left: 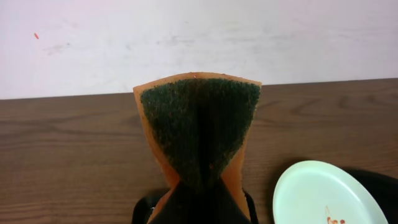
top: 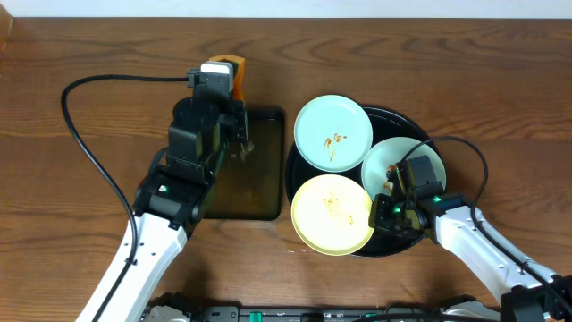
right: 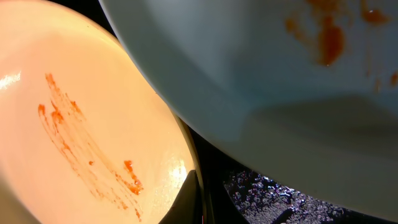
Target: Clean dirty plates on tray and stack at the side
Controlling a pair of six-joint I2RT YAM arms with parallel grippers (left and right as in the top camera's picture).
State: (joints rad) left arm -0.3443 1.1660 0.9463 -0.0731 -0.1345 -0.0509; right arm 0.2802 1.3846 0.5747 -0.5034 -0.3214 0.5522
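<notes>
Three plates lie on the round black tray [top: 399, 117], all with orange sauce smears: a mint plate [top: 333, 132] at the back left, a second mint plate [top: 402, 165] on the right, and a yellow plate [top: 332, 213] in front. My right gripper [top: 382, 213] is shut on the yellow plate's right rim. In the right wrist view its dark fingertip [right: 189, 199] rests on the yellow plate [right: 81, 124], the mint plate [right: 249, 62] hangs over it, and the tray [right: 267, 193] looks wet. My left gripper [top: 228, 80] is shut on an orange-and-green sponge [left: 199, 130], folded, held above the table.
A smaller rectangular black tray [top: 259, 179] lies just left of the round one, under my left arm. A black cable [top: 89, 152] loops over the table's left part. One mint plate [left: 317, 196] shows at the lower right of the left wrist view.
</notes>
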